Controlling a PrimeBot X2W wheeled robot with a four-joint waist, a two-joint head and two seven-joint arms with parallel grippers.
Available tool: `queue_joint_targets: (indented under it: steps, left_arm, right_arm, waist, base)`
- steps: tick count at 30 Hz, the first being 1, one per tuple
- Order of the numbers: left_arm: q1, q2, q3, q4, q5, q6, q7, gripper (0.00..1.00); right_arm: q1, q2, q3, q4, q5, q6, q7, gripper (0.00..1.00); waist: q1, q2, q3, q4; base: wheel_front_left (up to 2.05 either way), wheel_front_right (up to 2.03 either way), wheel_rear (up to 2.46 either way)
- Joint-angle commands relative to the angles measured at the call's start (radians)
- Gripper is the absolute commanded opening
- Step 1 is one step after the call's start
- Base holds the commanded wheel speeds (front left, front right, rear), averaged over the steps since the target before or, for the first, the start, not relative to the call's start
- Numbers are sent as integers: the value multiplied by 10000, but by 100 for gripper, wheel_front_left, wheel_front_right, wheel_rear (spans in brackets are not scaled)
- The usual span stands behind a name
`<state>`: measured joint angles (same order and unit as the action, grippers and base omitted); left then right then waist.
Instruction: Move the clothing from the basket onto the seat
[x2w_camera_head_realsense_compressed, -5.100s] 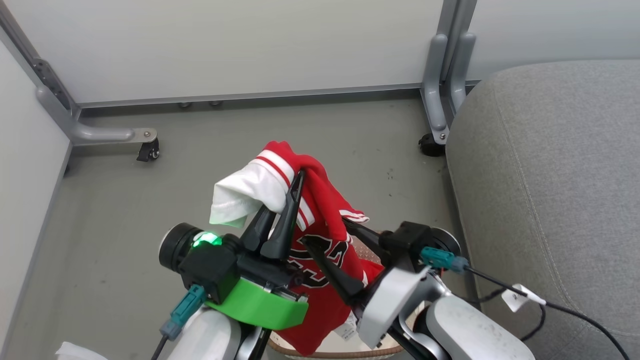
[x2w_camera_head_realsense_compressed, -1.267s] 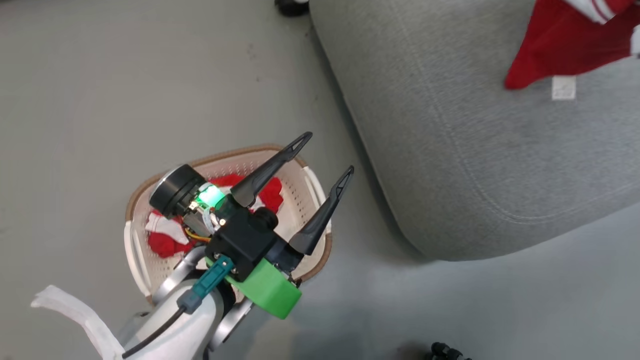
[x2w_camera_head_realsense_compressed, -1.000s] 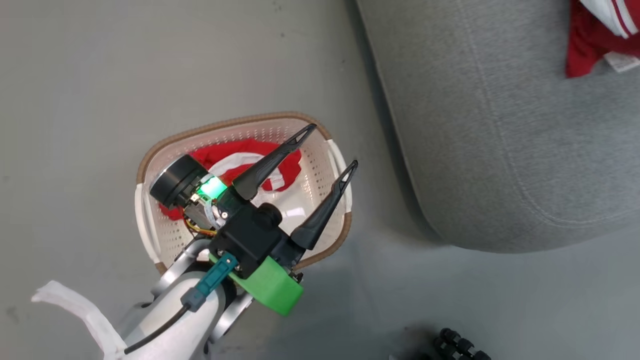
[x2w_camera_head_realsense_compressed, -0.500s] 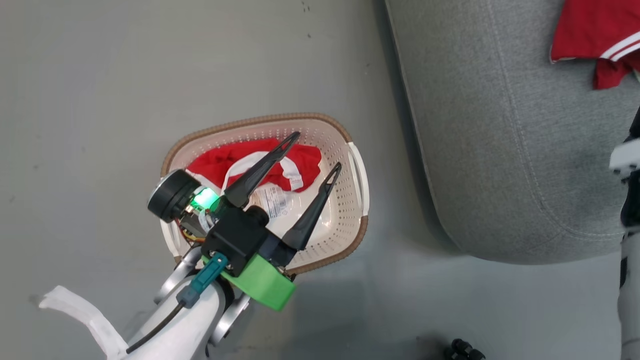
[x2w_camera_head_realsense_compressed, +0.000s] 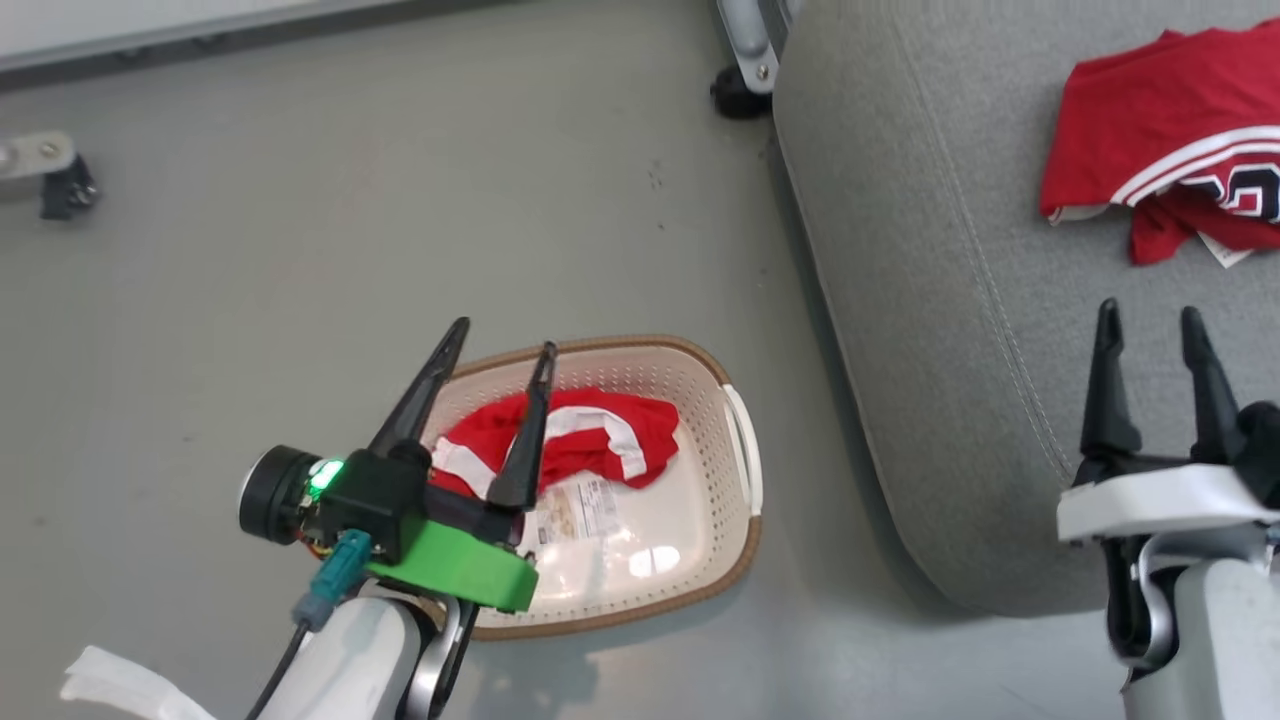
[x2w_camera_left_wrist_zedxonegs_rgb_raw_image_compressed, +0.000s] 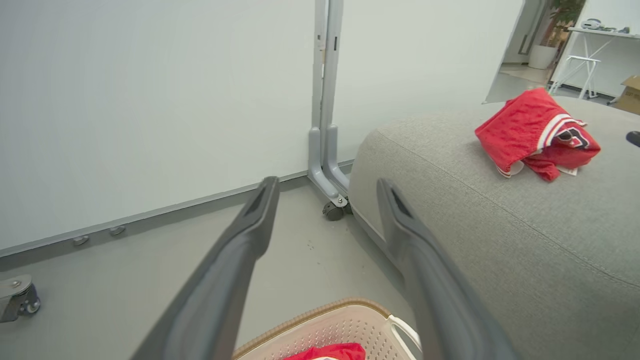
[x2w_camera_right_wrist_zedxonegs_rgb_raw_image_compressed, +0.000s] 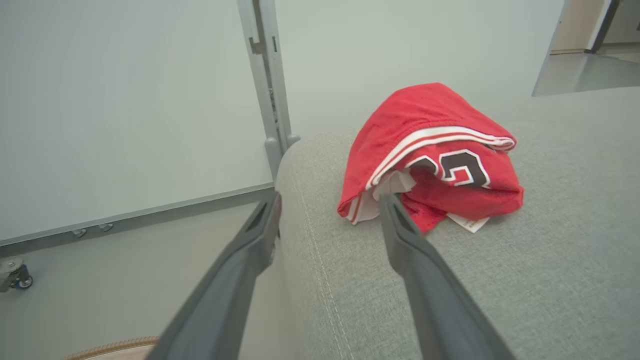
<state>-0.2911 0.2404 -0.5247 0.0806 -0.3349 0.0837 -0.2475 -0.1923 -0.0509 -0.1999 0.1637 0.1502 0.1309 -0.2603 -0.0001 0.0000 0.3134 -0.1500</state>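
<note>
1. Red cloth lay in 2 places in the head view. 1 red garment (x2w_camera_head_realsense_compressed: 590, 445) with white bands was bunched in the half of the basket (x2w_camera_head_realsense_compressed: 712, 398) farther from the robot, next to a printed sticker (x2w_camera_head_realsense_compressed: 580, 505) on the basket's bottom. 1 red jersey (x2w_camera_head_realsense_compressed: 1130, 150) with white stripes lay crumpled on the seat (x2w_camera_head_realsense_compressed: 950, 350), well in from its rounded edge. The basket stood on the grey floor (x2w_camera_head_realsense_compressed: 300, 250) near the seat's corner, not touching it. The left gripper (x2w_camera_head_realsense_compressed: 504, 337) hung above the basket, its 2 dark fingers spread wide with nothing between them. The right gripper (x2w_camera_head_realsense_compressed: 1148, 310) was above the near part of the seat, fingers parted and empty, pointing toward the jersey but apart from it.
2. In the left wrist view, the left gripper's fingers stood wide apart and gripped nothing. They were aimed at a white partition (x2w_camera_left_wrist_zedxonegs_rgb_raw_image_compressed: 150, 100) and its grey post (x2w_camera_left_wrist_zedxonegs_rgb_raw_image_compressed: 325, 100), which had a caster (x2w_camera_left_wrist_zedxonegs_rgb_raw_image_compressed: 332, 210) at the foot. Between them at the bottom showed the basket's brown rim and perforated wall, with a scrap of red inside. The jersey lay on top of the seat at the right.
3. In the right wrist view, the right gripper's fingers were wide apart and empty over the seat's stitched edge. Beyond them the jersey lay folded over itself on the seat, showing a black number outlined in white. A white label (x2w_camera_right_wrist_zedxonegs_rgb_raw_image_compressed: 467, 222) poked out from under it. A sliver of the basket's rim showed at the bottom left.
</note>
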Motion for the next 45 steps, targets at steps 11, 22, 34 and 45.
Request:
queue_joint_targets:
  steps: [11,22,34,45]
  left_arm:
    - [846,-110,1892,285,-330,610,-172,100]
    - [2206,-222,2857,447,158,195,-169,100]
    - [3231,-539,3139,683,545,-130,-171,100]
    - [3325,-682,3259,906,759,-368,-171,100]
  right_arm:
    - [1696,-13,1188,-2058,300,-3,712,100]
    - [2842,-12,1467,-2794,153,-3,1518,100]
    - [3746,-10,1636,-3017,325,-3,1957,100]
    - [3930,-9,1666,-3113,383,-2,2073,100]
  waist:
    - [1,0,-1483,1707]
    - [1,0,-2422,1791]
    - [1,0,-3214,1698]
    - [1,0,-3280,1710]
  base:
    - [0,0,0]
    - [0,0,0]
    - [0,0,0]
    - [0,0,0]
